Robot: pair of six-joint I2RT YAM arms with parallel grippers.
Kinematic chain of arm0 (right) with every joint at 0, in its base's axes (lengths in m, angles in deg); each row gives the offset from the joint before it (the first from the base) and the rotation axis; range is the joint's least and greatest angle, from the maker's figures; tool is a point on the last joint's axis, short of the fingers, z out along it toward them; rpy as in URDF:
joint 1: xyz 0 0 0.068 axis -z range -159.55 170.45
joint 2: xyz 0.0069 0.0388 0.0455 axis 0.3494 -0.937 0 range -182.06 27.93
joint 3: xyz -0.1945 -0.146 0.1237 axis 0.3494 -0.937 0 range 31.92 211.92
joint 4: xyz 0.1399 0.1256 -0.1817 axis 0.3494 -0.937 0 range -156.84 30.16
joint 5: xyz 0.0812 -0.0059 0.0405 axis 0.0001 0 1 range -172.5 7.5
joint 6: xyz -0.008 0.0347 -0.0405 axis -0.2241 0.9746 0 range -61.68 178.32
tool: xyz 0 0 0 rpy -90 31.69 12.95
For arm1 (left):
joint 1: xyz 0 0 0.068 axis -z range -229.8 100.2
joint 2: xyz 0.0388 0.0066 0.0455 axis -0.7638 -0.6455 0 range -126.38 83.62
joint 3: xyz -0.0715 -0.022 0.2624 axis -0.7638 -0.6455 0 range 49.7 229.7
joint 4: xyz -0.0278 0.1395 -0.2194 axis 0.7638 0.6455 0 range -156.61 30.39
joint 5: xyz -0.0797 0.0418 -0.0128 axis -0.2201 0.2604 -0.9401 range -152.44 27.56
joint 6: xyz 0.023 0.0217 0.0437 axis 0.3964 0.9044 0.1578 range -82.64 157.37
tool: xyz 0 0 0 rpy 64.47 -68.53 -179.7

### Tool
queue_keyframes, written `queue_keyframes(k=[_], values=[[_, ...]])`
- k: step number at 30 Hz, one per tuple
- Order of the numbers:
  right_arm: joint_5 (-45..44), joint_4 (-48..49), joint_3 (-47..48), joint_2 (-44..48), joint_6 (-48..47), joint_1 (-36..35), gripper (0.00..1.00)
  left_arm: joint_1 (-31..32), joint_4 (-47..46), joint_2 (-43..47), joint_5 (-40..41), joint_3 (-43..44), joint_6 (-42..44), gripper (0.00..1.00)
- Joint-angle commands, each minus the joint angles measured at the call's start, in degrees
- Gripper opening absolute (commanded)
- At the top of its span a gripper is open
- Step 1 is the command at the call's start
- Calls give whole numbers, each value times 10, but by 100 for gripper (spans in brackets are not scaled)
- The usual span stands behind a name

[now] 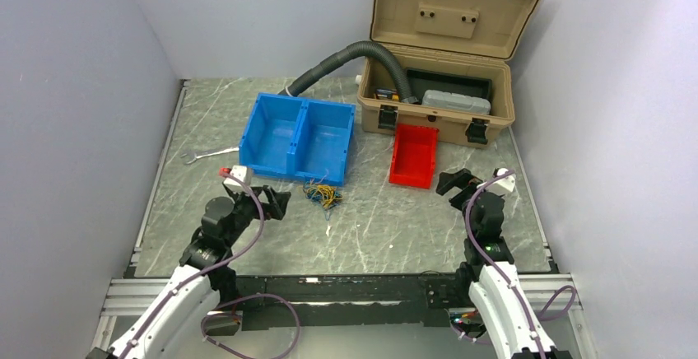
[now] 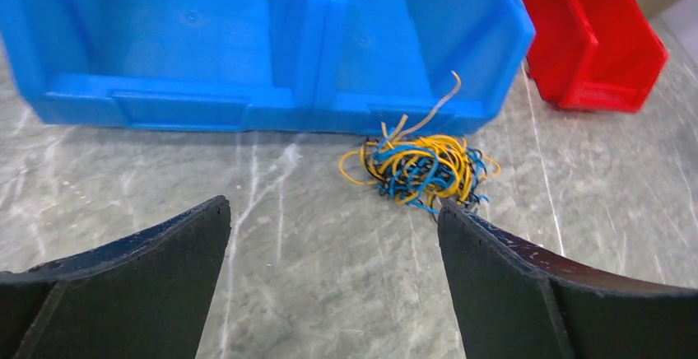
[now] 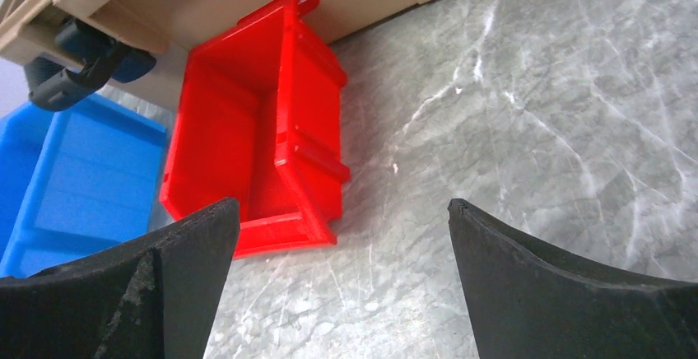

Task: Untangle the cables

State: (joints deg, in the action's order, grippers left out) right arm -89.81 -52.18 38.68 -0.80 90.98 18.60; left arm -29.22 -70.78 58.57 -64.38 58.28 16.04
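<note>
The cables point(image 1: 323, 194) lie in one small knot of yellow-orange and blue wires (one pale end sticks up against the bin wall) on the table point(image 1: 395, 219), just in front of the blue bin point(image 1: 300, 137), at its right compartment. In the left wrist view the cables point(image 2: 424, 165) sit ahead of the left gripper point(image 2: 333, 207), nearer its right-hand finger than its left, not between the two. From above, the left gripper point(image 1: 276, 202) is just left of the knot and apart from it, its jaws spread wide and empty. That arm reaches forward and angles inward, low over the table. The right gripper point(image 1: 457, 182) is also spread wide and empty, well apart from the cables, aimed at the red bin point(image 3: 247, 128).
</note>
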Motion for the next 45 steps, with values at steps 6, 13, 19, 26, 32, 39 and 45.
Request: queue_keyframes(k=[6, 13, 19, 26, 32, 39, 45], values=[[100, 51, 22, -49, -40, -1, 100, 40, -30, -137, -99, 54, -56, 94], [97, 45, 22, -37, -41, -1, 98, 64, -58, -212, -77, 78, -190, 91], [98, 35, 13, 1, -42, -1, 97, 77, -91, -332, -93, 122, -216, 83], [102, 41, 11, 0, -41, -1, 96, 89, -99, -401, -58, 139, -225, 58], [105, 44, 11, -3, -42, -1, 96, 94, -115, -460, -48, 163, -212, 59], [111, 52, 9, -7, -44, -2, 95, 96, -147, -524, -62, 188, -198, 55], [128, 63, 12, -27, -50, -2, 94, 101, -160, -519, -96, 189, -156, 8]])
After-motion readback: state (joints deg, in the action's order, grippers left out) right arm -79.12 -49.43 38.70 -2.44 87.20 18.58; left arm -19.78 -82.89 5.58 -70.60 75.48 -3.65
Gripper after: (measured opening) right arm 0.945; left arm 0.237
